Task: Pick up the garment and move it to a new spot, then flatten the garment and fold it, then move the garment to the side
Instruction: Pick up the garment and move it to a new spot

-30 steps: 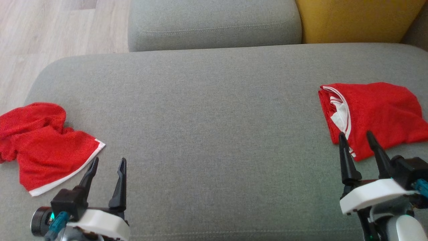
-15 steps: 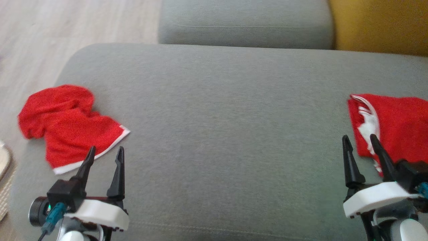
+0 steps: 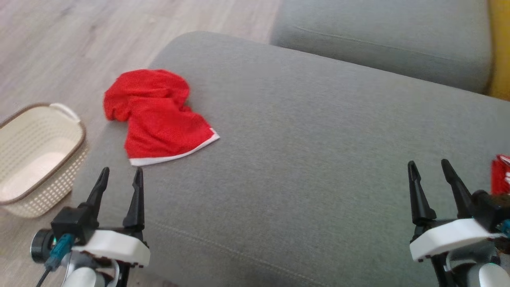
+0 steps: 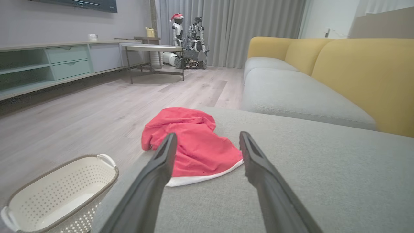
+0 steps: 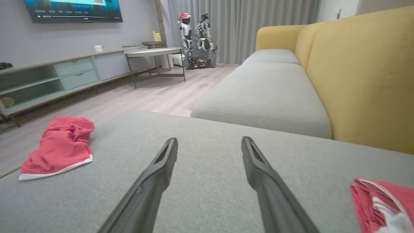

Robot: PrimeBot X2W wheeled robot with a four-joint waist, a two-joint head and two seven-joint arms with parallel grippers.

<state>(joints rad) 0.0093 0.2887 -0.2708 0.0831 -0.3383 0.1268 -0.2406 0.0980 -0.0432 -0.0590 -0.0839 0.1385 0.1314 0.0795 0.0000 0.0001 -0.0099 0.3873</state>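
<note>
Since the head view has swung toward your left side, the crumpled red garment [image 3: 157, 115] now sits up-left of centre on the grey sofa cushion [image 3: 299, 139] instead of hugging the picture's edge. That's the camera turning, not the cloth moving. A cream laundry basket [image 3: 44, 191] on the floor has come into view, and the folded red garment [image 3: 501, 175] has slid almost off the right edge. Your left gripper [image 3: 121, 170] and right gripper [image 3: 428, 163] look the same as before: fingers spread apart, holding nothing. I'd say you're lining up for the pick-up. Nothing's grabbed yet, and your left gripper is near the white hem, not touching.
</note>
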